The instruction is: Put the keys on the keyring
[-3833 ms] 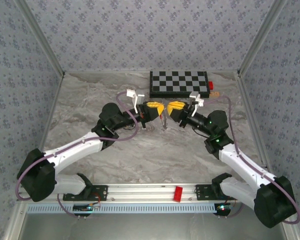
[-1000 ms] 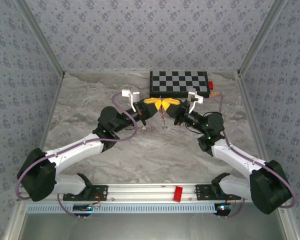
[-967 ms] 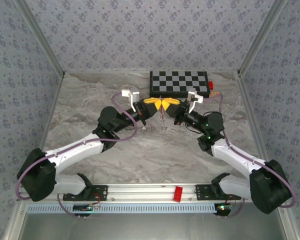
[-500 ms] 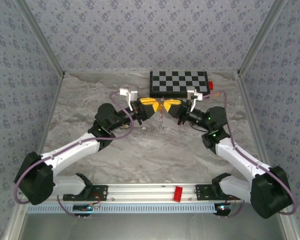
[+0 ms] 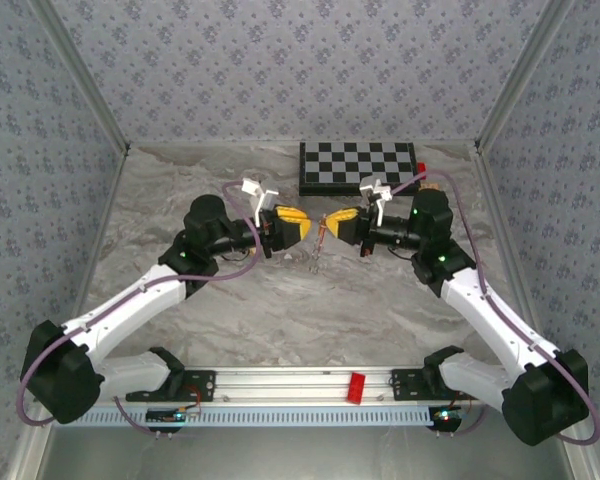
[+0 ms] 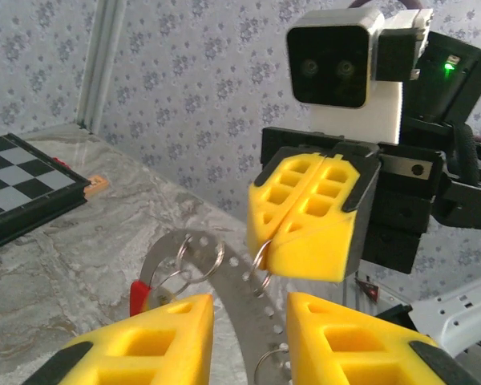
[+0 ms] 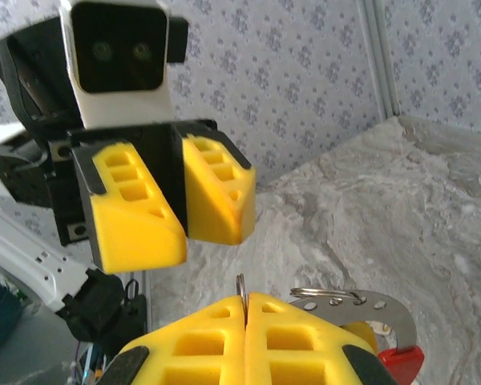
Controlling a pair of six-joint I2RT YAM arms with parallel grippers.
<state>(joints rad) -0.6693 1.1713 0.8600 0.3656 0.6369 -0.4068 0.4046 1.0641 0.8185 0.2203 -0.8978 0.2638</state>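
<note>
Top camera looks down from 6 o'clock over the bench (image 5: 160,200). Left wrist closely faces the right gripper (image 6: 298,234), right wrist the left gripper (image 7: 184,233); both share the keyring (image 6: 234,298).

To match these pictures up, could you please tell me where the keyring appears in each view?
Top external: the keyring hangs at mid-table, just below the tip of the right pincer.
Left wrist: lower centre, a grey arc with a red end, under the right pincer.
Right wrist: bottom right, beside the right pincer.
Shared landmark: the shut yellow right pincer holding it.
</note>
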